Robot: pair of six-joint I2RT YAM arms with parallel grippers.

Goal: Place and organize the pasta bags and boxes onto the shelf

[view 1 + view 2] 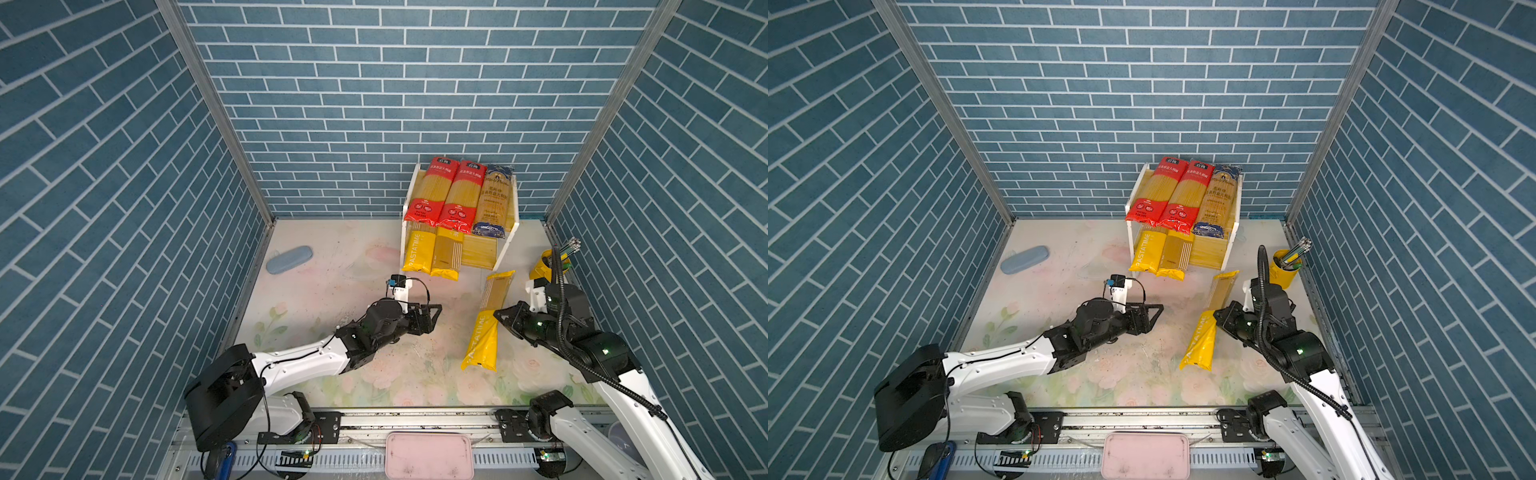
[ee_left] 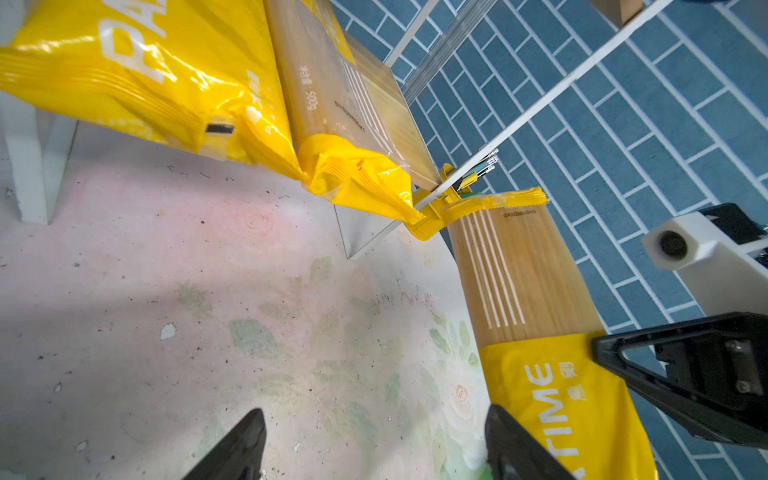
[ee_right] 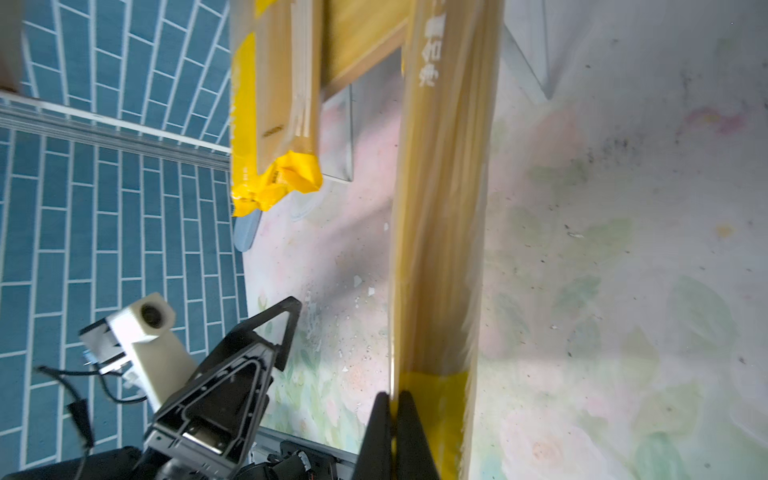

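1. Right wrist view: the right pincer [image 3: 392,397] is seen clamped on the yellow PASTATIME packet [image 3: 440,249].
2. That packet is held in front of the shelf [image 1: 480,253].
3. The left pincer [image 2: 374,411] is held apart, empty.

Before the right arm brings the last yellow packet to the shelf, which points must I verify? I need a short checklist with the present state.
1. Right gripper shut on yellow packet: ok.
2. Shelf has a free place on the lower board, right side: ok.
3. Packet lined up with that place: not ok, it is slanted.
4. Left gripper open, empty, apart from the packet: ok.
5. Packet lifted clear: cannot tell.
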